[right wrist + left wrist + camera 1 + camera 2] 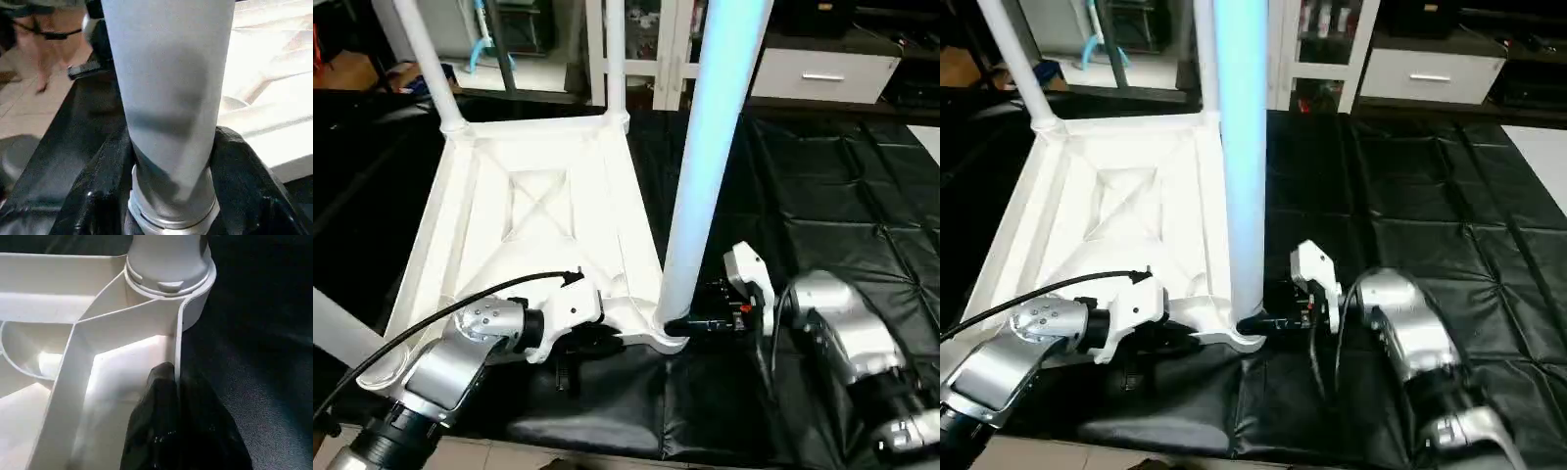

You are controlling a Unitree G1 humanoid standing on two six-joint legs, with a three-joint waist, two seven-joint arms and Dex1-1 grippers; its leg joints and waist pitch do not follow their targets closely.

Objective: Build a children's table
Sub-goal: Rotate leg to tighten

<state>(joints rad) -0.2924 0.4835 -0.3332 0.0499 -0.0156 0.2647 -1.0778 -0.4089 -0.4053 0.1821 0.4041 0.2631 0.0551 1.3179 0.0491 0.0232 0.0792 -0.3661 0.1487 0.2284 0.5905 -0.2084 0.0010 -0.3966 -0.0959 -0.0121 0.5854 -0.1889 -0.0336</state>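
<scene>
Leg (710, 147) stands in corner socket (668, 333) (tabletop (533, 211) upside down); right end effector (690, 321) clasps its base; left end effector (173, 382) pinches rim.

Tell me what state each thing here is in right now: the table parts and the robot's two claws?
White plastic rectangular tabletop: upside down on the black sheet, ribs up.
Near white tapered tube leg: upright in its corner socket.
Two far white legs: upright in their sockets.
Left gripper: shut on the tabletop's rim.
Right gripper: fingers around the near leg's base.

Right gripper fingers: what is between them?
The near leg stands between the right gripper's fingers, just above its corner socket; the right wrist view shows this.
</scene>
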